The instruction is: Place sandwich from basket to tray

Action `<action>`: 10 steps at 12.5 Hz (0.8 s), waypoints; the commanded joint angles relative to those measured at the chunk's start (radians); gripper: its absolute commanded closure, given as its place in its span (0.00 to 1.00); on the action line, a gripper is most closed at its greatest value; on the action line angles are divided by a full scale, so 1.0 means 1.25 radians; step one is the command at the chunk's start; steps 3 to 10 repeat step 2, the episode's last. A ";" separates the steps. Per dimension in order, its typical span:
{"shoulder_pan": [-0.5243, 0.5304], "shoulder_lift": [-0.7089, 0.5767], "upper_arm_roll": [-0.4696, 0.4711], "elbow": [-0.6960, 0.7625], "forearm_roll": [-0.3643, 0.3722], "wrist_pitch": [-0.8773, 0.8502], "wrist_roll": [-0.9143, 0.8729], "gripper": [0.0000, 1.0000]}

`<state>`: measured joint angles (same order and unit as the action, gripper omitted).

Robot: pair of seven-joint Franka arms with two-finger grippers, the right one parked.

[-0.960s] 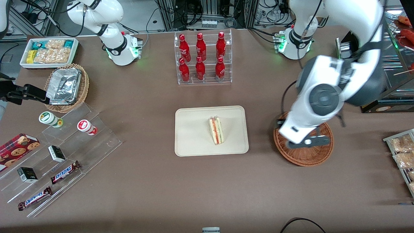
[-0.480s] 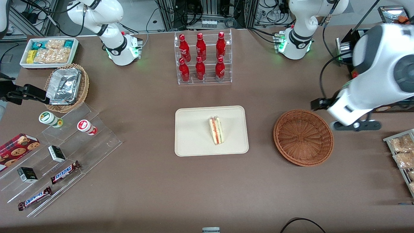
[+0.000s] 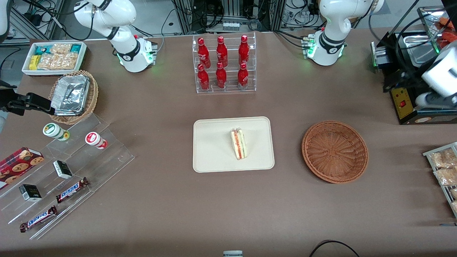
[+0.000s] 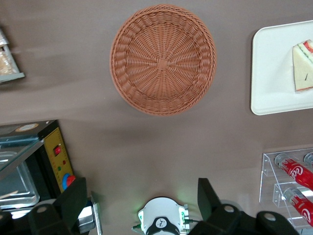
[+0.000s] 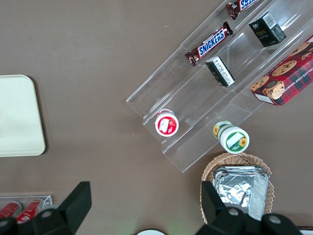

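Note:
The sandwich (image 3: 238, 144) lies on the cream tray (image 3: 214, 146), a white wedge with its red and green filling edge showing. It shows again as the sandwich (image 4: 303, 66) on the tray (image 4: 274, 73) in the left wrist view. The reddish-brown basket (image 3: 335, 151) stands beside the tray toward the working arm's end, and the basket (image 4: 163, 58) holds nothing. My gripper (image 3: 432, 101) hangs high over the black appliance at the working arm's end, well away from the basket. The gripper (image 4: 142, 196) is open, its black fingers (image 4: 76, 196) wide apart with nothing between them.
A clear rack of red bottles (image 3: 223, 64) stands farther from the front camera than the tray. The black appliance (image 3: 403, 103) and a rack of snack packets (image 3: 442, 167) sit at the working arm's end. A tan basket with foil containers (image 3: 73, 96) and acrylic shelves (image 3: 68, 171) lie toward the parked arm's end.
The arm has swung away from above the basket toward the working arm's end of the table, uncovering the empty basket. The sandwich has stayed put on the tray.

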<state>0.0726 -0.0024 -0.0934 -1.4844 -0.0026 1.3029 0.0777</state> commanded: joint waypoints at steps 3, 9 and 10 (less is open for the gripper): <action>0.025 -0.048 -0.027 -0.031 -0.014 -0.011 0.013 0.00; 0.025 -0.048 -0.027 -0.031 -0.014 -0.011 0.013 0.00; 0.025 -0.048 -0.027 -0.031 -0.014 -0.011 0.013 0.00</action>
